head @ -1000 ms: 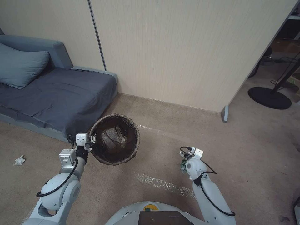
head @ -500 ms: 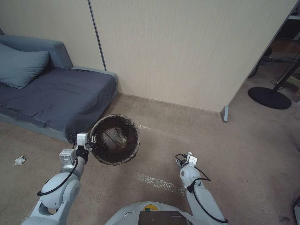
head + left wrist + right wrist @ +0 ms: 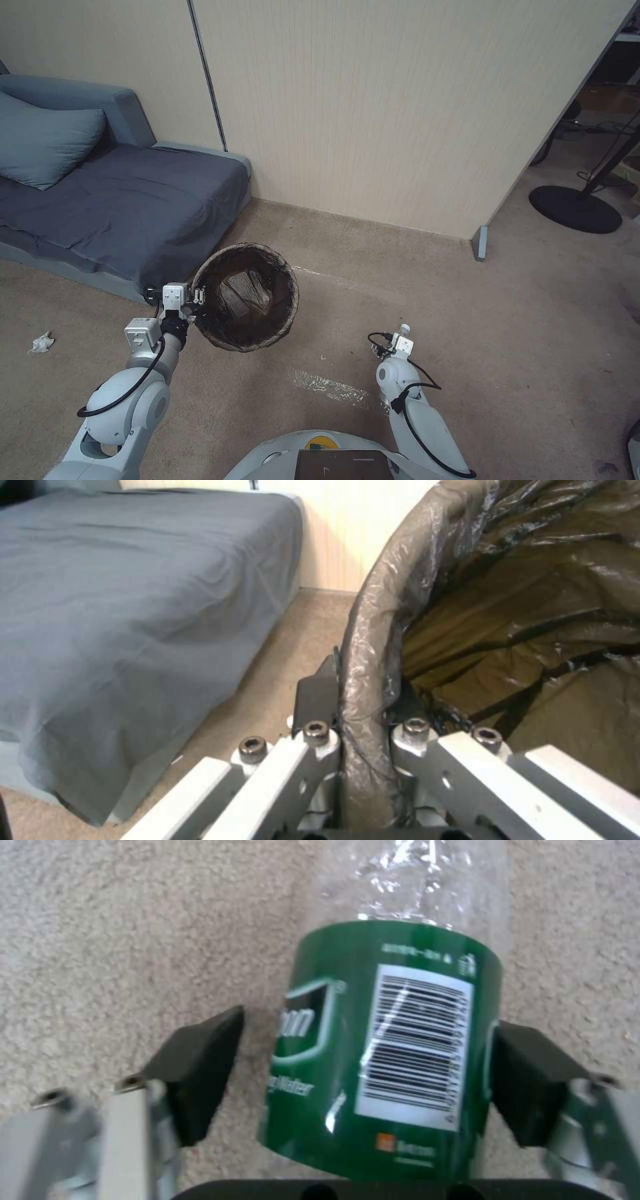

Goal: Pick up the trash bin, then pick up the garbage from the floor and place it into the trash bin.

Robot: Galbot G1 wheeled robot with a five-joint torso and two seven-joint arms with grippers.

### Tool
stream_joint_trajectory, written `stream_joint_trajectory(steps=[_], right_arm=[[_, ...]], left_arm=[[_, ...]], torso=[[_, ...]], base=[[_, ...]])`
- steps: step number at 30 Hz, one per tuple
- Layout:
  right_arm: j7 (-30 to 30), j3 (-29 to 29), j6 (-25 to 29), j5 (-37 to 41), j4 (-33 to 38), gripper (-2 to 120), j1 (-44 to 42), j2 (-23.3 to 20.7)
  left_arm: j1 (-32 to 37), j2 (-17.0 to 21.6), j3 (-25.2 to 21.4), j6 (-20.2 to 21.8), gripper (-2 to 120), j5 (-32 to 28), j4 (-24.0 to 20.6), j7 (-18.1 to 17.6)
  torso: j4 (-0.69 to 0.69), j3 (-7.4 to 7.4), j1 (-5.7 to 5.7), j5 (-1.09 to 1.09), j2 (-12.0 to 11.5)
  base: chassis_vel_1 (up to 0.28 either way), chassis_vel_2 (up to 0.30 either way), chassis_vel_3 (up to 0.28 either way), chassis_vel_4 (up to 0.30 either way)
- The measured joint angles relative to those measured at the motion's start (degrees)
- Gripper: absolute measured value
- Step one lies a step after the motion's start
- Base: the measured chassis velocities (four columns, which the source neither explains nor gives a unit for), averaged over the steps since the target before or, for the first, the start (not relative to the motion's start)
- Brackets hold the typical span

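Right gripper (image 3: 363, 1075) spread wide around clear crinkled green-label bottle (image 3: 393, 1040) lying on carpet, long axis away from wrist; left gripper (image 3: 360, 730) clamps bag-lined trash bin (image 3: 248, 297) rim.

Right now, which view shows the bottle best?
The right wrist view: the bottle lies on the carpet between the right gripper's open fingers, green label and barcode plain. In the head view that gripper's arm covers it. The left wrist view faces the bin instead.

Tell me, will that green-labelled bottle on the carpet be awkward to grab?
Probably a bit. The bottle looks clear, thin and empty, so likely light and crushable. Its round, glossy body may roll or slip between the right gripper pads, which sit open around it.
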Motion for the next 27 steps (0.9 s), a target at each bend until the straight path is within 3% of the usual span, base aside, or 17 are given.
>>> stream_joint_trajectory(steps=[3,5,7,9,13,21,27], right_arm=[[-0.3,0.3,0.2,0.0,0.1,69,-0.4,0.0],[-0.6,0.9,0.6,-0.1,0.2,54,-0.9,0.1],[-0.6,1.0,0.7,-0.1,0.2,52,-0.9,0.1],[-0.7,1.2,1.2,-0.2,0.5,41,-1.4,0.1],[-1.0,1.3,1.2,-0.2,1.1,32,-1.9,-0.2],[-1.4,1.7,1.8,-0.6,4.0,29,-3.6,-1.2],[-3.1,2.1,2.4,-0.7,15.3,29,-6.3,-5.2]], left_arm=[[0.1,0.0,-0.1,0.0,3,0.0,-0.1,0.1],[0.3,-0.1,-0.1,-0.2,3,0.0,-0.3,0.1],[0.3,-0.1,0.0,-0.3,3,0.0,-0.4,0.1],[0.3,-0.2,0.2,-0.3,3,0.0,-0.5,0.1],[0.3,-0.5,0.4,-0.4,3,0.3,-0.7,0.1],[0.8,-0.7,0.5,-0.4,3,0.7,-1.0,0.0],[1.1,-0.1,0.4,-0.3,3,0.7,-1.3,0.0]], torso=[[0.0,0.0,0.0,-0.01,0.0],[-0.01,0.0,0.0,-0.02,0.0],[-0.01,0.0,0.0,-0.02,0.0],[-0.01,0.0,0.0,-0.02,0.0],[0.01,0.0,0.0,0.01,0.0],[-0.02,0.01,0.0,0.04,0.0],[0.0,0.01,0.0,0.02,0.0]], base=[[0.0,0.0,0.0,0.0],[0.0,0.0,0.0,0.0],[0.0,0.0,0.0,0.0],[0.0,0.0,0.0,0.0],[0.0,0.0,0.0,0.0],[0.0,0.0,0.0,0.0],[0.0,0.0,0.0,0.0]])
